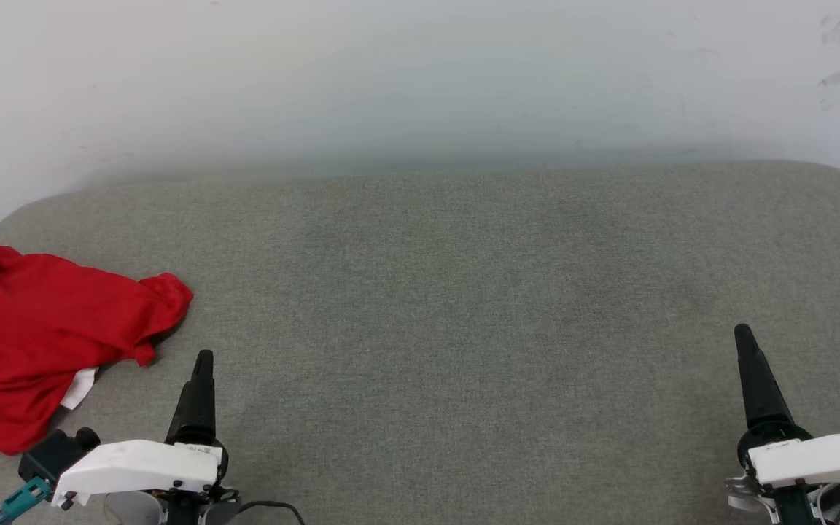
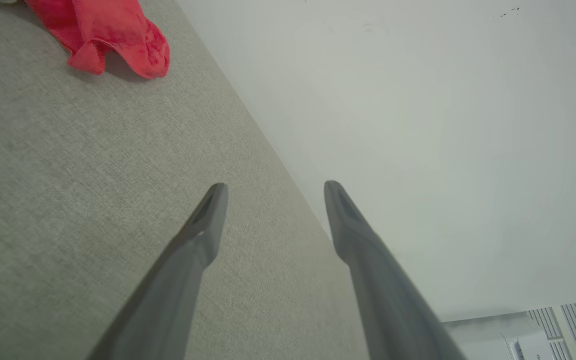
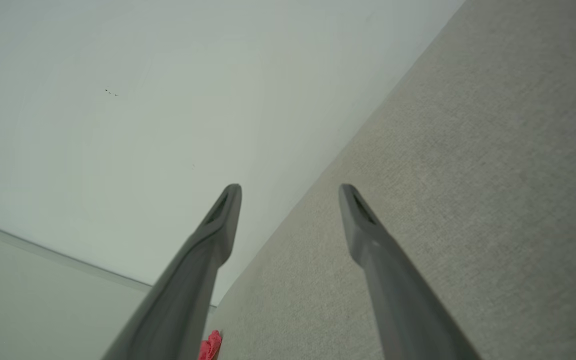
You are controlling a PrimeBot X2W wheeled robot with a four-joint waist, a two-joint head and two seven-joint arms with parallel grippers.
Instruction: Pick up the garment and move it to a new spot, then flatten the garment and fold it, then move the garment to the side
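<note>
While the wide grey cloth-covered worktop carries the crumpled bright red soft-fabric T-shirt at its left edge, it looks light, limp, best pinched at a raised fold, and the dark-fingered left gripper and right gripper gape wide, empty.

Beside the left gripper, the garment is bright red with a white scrap. The surface under that gripper is flecked grey-green; the wall ahead is off-white.
</note>
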